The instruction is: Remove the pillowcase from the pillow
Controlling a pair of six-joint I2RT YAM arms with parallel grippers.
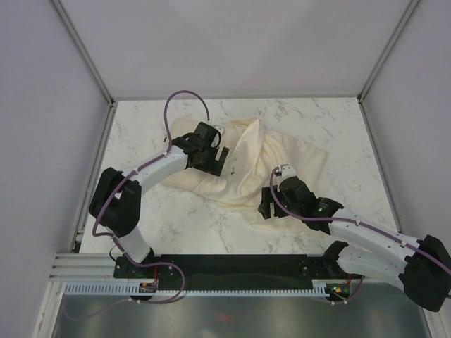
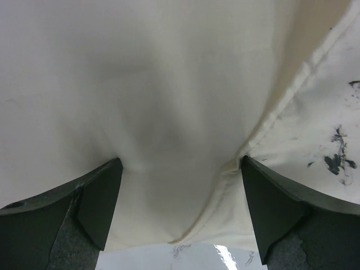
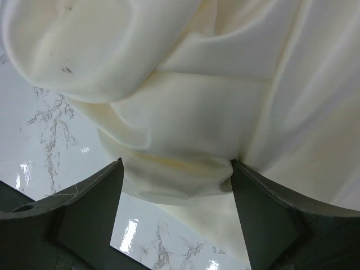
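The cream pillow (image 1: 203,184) lies left of centre on the marble table, and the shinier, limp pillowcase (image 1: 296,158) trails off it to the right in loose folds. My left gripper (image 1: 218,158) is open and pressed down on the pillow (image 2: 140,84) beside its seamed edge. Just right of that seam the pillowcase (image 2: 320,129) shows dark marks. My right gripper (image 1: 268,204) is at the near edge of the cloth. Its jaws are open and straddle a bunched fold of the pillowcase (image 3: 185,112), which touches both fingers (image 3: 253,202).
The marble table (image 1: 155,211) is walled by grey panels at the back and both sides. A black rail (image 1: 232,264) with the arm bases runs along the near edge. A purple cable (image 1: 184,98) loops up over the left arm.
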